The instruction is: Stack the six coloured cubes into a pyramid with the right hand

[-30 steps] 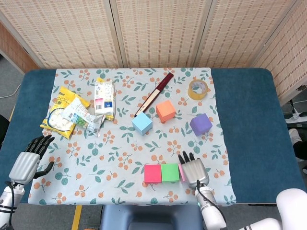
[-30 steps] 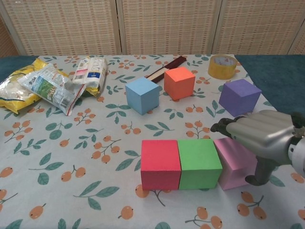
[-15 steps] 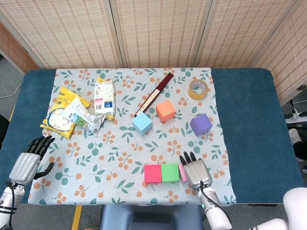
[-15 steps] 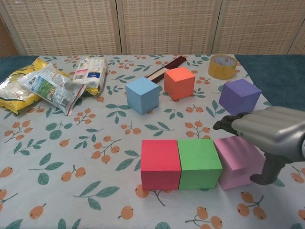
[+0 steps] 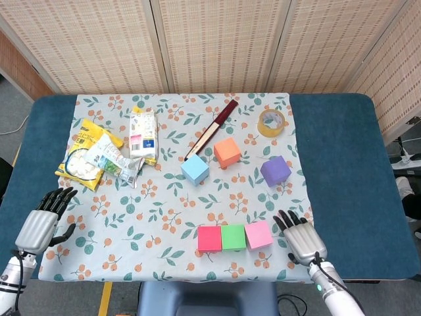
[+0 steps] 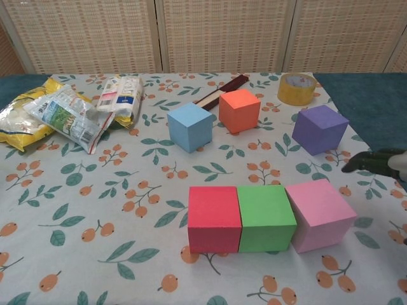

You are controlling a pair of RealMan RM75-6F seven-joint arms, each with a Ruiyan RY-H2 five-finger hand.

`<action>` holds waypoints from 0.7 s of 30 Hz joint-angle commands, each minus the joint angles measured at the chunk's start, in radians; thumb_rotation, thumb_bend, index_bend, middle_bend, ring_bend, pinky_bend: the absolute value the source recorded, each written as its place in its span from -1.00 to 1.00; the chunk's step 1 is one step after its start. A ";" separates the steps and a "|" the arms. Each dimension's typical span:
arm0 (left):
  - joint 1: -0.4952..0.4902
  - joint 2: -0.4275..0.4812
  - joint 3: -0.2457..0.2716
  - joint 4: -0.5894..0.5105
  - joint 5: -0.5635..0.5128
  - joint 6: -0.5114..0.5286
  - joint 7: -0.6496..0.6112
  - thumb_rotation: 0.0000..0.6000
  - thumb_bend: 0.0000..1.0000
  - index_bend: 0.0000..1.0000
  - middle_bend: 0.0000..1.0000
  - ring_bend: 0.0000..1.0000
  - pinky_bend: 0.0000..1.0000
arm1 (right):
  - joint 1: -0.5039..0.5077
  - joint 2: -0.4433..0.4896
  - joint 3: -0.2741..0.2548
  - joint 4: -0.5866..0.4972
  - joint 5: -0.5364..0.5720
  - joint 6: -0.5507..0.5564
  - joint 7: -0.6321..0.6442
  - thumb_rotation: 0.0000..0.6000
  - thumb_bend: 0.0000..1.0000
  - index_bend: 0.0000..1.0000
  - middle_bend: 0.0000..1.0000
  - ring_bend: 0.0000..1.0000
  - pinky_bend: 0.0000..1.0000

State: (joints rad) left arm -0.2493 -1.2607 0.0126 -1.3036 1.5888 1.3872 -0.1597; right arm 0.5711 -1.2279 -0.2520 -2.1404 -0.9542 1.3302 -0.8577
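Note:
Near the front edge, a red cube (image 5: 209,238) (image 6: 214,218), a green cube (image 5: 233,237) (image 6: 265,217) and a pink cube (image 5: 258,234) (image 6: 320,215) lie in a row, the pink one turned slightly. Farther back stand a blue cube (image 5: 195,169) (image 6: 190,126), an orange cube (image 5: 227,152) (image 6: 240,110) and a purple cube (image 5: 275,170) (image 6: 320,129). My right hand (image 5: 302,237) (image 6: 376,162) hovers to the right of the pink cube, fingers spread, holding nothing. My left hand (image 5: 43,221) hovers open at the table's front left corner.
Snack packets (image 5: 102,155) (image 6: 70,112) lie at the back left. A dark red folded fan (image 5: 212,129) (image 6: 222,91) and a roll of yellow tape (image 5: 271,122) (image 6: 297,88) lie at the back. A floral cloth (image 5: 164,217) covers the blue table.
My right hand has let go of the pink cube and drawn away to the right. The pink cube now stands uncovered beside the green one. The left hand has barely moved.

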 commanded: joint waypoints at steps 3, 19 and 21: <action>-0.002 -0.003 0.002 -0.002 0.000 -0.007 0.004 1.00 -0.19 -1.00 -0.89 -0.98 -0.80 | -0.037 0.024 -0.044 0.079 -0.063 -0.085 0.053 1.00 -0.69 -0.43 -1.00 -1.00 -0.56; -0.001 0.002 0.002 -0.001 0.003 -0.001 -0.006 1.00 -0.19 -1.00 -0.89 -0.98 -0.80 | -0.061 0.015 -0.008 0.083 -0.067 -0.144 0.087 1.00 -0.69 -0.63 -1.00 -1.00 -0.56; 0.001 0.003 0.003 -0.001 0.003 0.002 -0.006 1.00 -0.19 -1.00 -0.89 -0.98 -0.80 | -0.062 0.010 -0.001 0.083 -0.063 -0.159 0.095 1.00 -0.69 -0.67 -1.00 -1.00 -0.56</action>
State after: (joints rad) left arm -0.2486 -1.2577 0.0149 -1.3048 1.5918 1.3886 -0.1656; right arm 0.5101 -1.2145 -0.2576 -2.0575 -1.0200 1.1783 -0.7674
